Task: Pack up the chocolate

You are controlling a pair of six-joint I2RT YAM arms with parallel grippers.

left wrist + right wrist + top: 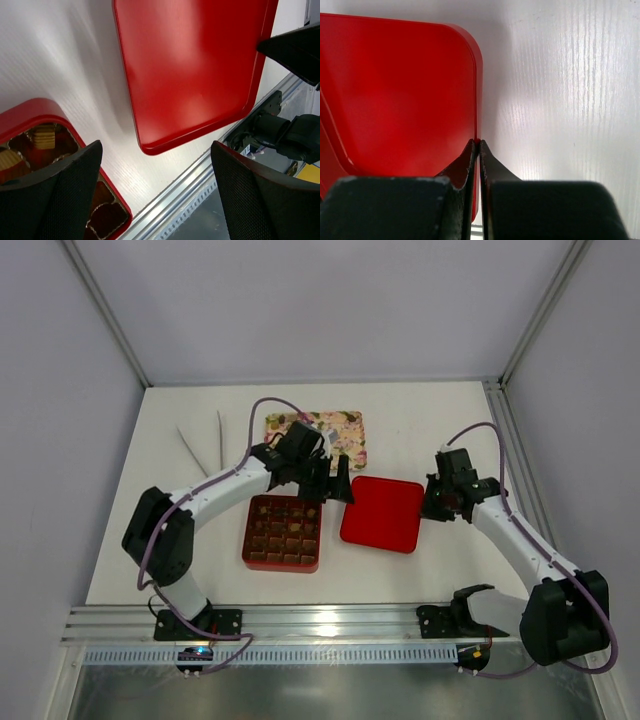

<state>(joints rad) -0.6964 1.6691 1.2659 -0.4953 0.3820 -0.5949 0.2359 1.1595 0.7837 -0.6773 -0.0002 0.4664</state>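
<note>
Chocolate (283, 530) seems to fill the red box (247, 543), leaving only closing: the right hand (477, 145) pinches the edge of the red lid (380, 515) beside it, while the left hand (155, 150) hangs wide open.

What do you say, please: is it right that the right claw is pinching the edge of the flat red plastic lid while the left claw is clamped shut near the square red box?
Only the left claw is wrong: the left wrist view shows it wide open, not shut, near the square red box. The right claw is pinching the edge of the flat red plastic lid.
</note>
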